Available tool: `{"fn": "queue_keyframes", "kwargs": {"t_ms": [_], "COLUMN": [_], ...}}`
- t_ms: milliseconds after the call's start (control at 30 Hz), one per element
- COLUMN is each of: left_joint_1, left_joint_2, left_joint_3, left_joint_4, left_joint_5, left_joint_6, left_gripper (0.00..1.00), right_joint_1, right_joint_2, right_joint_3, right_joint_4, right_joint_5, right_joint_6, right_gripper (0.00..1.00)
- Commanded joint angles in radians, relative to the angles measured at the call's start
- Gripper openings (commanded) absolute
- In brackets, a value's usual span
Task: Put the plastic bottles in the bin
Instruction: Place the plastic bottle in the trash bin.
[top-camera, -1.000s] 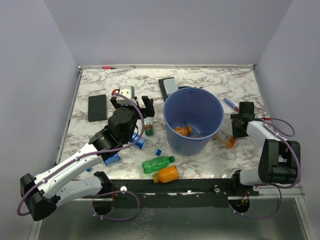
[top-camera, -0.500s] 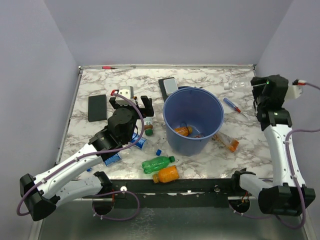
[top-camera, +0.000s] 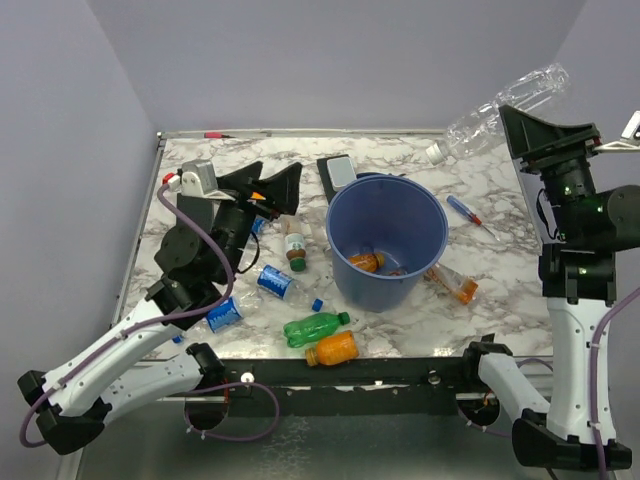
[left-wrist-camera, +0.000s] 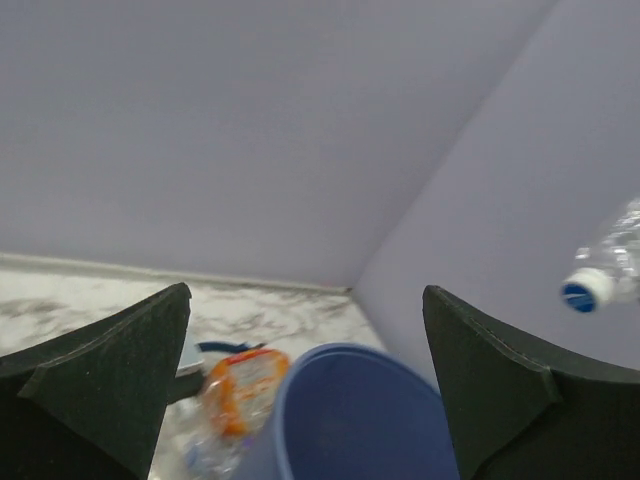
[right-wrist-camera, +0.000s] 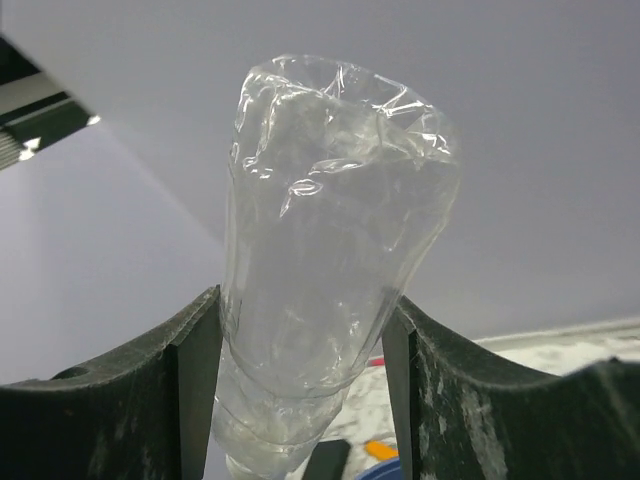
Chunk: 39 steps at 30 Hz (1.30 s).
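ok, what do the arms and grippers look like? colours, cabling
Both arms: white link shells, black joints, a purple cable looping alongside. Left gripper and right gripper have matte black wedge-shaped fingers. A pale camera box with a red plug sits on the left wrist.

I see an orange plastic bottle (top-camera: 366, 262) inside the round blue plastic bin (top-camera: 385, 295). Before it — leftward — lies a green plastic bottle (top-camera: 315, 327).
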Motion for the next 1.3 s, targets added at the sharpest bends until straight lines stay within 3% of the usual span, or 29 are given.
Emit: {"fn": "queue_keyframes", "kwargs": {"t_ms": [0,133,367,500,1033,1100,1267], "left_joint_1": [-0.003,-0.005,-0.006,-0.016,-0.083,-0.083,-0.083], "left_joint_2": [0.069,0.207,0.392,0.469,0.594,0.598,0.599], "left_joint_3": [0.038,0.073,0.236,0.260,0.348,0.348,0.350], "left_joint_4": [0.309,0.549,0.573,0.672,0.713,0.713,0.710], "left_joint_5": [0.449,0.665,0.797,0.857,0.986,0.988,0.988], "left_joint_6": [-0.185,-0.358,-0.492,-0.596,-0.624,-0.627,-0.623], "left_gripper": [0.99,0.99,0.99,0.99,0.99,0.93,0.60], "right_joint_1": [0.006,0.018,0.065,0.082,0.143,0.147,0.149], "right_joint_2": [-0.028,0.002,0.027,0.031,0.052,0.047,0.038], "right_joint_3": [-0.144,-0.174,-0.172,-0.215,-0.209,-0.217,-0.217], "right_joint_4": [0.462,0.661,0.802,0.924,0.897,0.893,0.866], "right_joint_5": [-0.262,-0.292,-0.330,-0.301,-0.309,-0.309,-0.314], "right_joint_6": [0.260,0.397,0.441,0.484,0.452,0.445,0.423], "right_gripper": [0.43,0.43,0.41,0.41,0.39,0.39,0.38]}}
